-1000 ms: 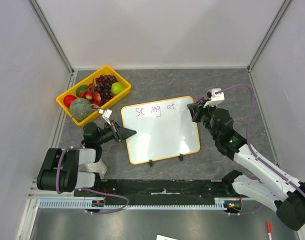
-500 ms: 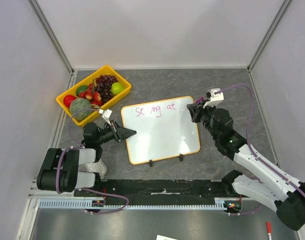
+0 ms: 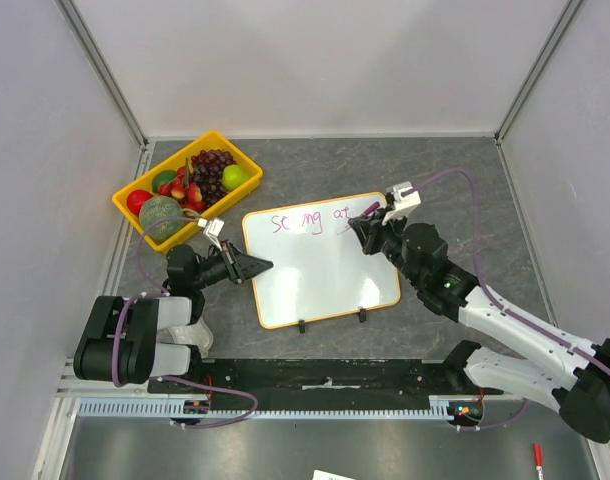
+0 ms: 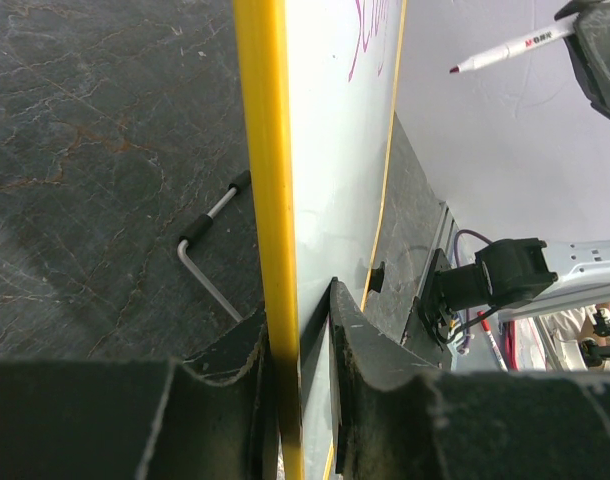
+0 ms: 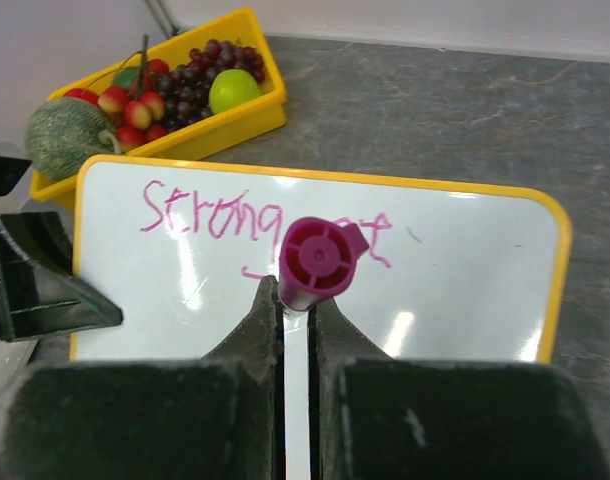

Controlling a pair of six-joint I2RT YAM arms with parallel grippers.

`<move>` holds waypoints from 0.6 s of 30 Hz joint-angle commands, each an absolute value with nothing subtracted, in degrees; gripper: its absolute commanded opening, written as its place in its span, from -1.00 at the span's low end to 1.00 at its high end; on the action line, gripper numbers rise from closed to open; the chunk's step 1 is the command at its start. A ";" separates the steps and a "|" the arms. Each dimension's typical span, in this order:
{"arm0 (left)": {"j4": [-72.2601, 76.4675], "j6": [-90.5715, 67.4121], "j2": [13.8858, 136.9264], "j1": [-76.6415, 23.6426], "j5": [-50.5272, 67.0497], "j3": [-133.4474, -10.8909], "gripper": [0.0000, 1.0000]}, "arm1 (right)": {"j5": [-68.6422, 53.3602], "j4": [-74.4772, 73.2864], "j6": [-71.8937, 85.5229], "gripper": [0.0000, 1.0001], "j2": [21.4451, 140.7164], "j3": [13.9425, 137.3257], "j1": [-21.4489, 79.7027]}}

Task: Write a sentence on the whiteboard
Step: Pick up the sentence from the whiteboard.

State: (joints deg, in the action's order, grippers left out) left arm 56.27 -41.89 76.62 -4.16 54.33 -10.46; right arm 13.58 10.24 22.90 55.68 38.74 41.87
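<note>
The board (image 3: 320,260) stands tilted on the desk (image 3: 465,190). Left jaws pinch its edge, right jaws hold the pen (image 4: 505,45) above it. The top words (image 5: 215,215) look done. Next should come the line below.

One whiteboard (image 3: 320,262) stands tilted on the surface (image 3: 455,180), bearing two magenta words (image 5: 210,212) and two black clip feet (image 3: 303,326). Beside the whiteboard stands one yellow tray (image 5: 220,138) with one melon (image 5: 65,138), and one marker (image 5: 315,262) hangs over the whiteboard.

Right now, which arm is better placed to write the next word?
Right, likely. The right claw is shut on the marker over the whiteboard, near the written words. The left claw grips the whiteboard's left edge.
</note>
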 commanded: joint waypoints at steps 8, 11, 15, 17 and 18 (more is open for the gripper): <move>55.72 -37.18 77.61 -4.31 52.91 -11.34 -0.96 | 18.54 21.35 22.41 -1.00 63.97 45.61 52.55; 55.63 -37.26 77.52 -4.48 52.91 -11.34 -0.96 | 19.42 23.28 22.06 -1.00 66.61 46.84 54.75; 55.46 -37.00 77.43 -4.31 52.91 -11.34 -0.96 | 20.12 25.04 21.71 -1.00 69.78 48.86 57.12; 55.46 -37.00 77.52 -4.31 52.91 -11.43 -0.96 | 20.48 26.18 21.62 -1.00 71.27 49.39 58.35; 55.46 -37.00 77.52 -4.39 52.91 -11.43 -0.96 | 20.83 26.63 21.62 -1.00 72.06 49.74 58.97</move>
State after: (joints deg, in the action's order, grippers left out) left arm 56.25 -41.89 76.73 -4.16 54.39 -10.57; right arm 18.24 20.97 22.48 70.08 46.33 57.06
